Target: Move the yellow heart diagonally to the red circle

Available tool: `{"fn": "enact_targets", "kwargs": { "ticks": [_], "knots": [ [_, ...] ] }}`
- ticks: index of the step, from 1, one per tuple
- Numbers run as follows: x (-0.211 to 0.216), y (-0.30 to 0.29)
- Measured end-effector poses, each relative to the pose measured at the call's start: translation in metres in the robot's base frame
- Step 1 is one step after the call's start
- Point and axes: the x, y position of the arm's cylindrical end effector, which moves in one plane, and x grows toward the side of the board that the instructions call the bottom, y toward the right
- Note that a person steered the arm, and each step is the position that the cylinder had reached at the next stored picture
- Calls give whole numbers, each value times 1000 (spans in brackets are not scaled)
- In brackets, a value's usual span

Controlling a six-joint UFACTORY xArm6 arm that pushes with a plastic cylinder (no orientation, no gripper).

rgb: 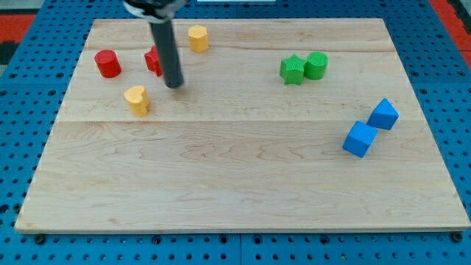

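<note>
Pale wooden board (243, 184) on a blue pegboard bench (449, 96), seen from the near edge looking across it. The rod (166, 51) comes down from the far-left area, dark and straight. No hand or jaws on this arm, so nothing is open, closed or gripped, just the bare rod end. My tip (175, 85) sits on the wood in the far-left part of the board, touching no block as far as I can tell.

Going outward from the tip: a red block is closest, then the yellow heart (137, 99), just to the tip's left and a bit nearer to me, w/ a small gap between them. Behind the rod, left side, the red block (153, 60) is partly hidden, shape not clear. Further left is the red circle (107, 63), a short cylinder, apart from the heart and diagonally far-left of it. Far side, right of the rod, a yellow block (197, 37), looks roughly hexagonal.

Well away on the right: a green star (292, 70) touching a green cylinder (316, 65), far-right area. Nearer and at the right edge, two blue blocks: one blue triangular prism and, just left and nearer, a blue cube (360, 139), corners about touching.
</note>
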Motion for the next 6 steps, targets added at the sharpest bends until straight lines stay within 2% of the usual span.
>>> {"fn": "enact_targets", "kwargs": {
  "ticks": [1,2,3,4,5,6],
  "knots": [
    [19,-25],
    [20,-64],
    [8,-64],
    [-8,31],
    [-56,59],
    [-102,32]
  ]
}}
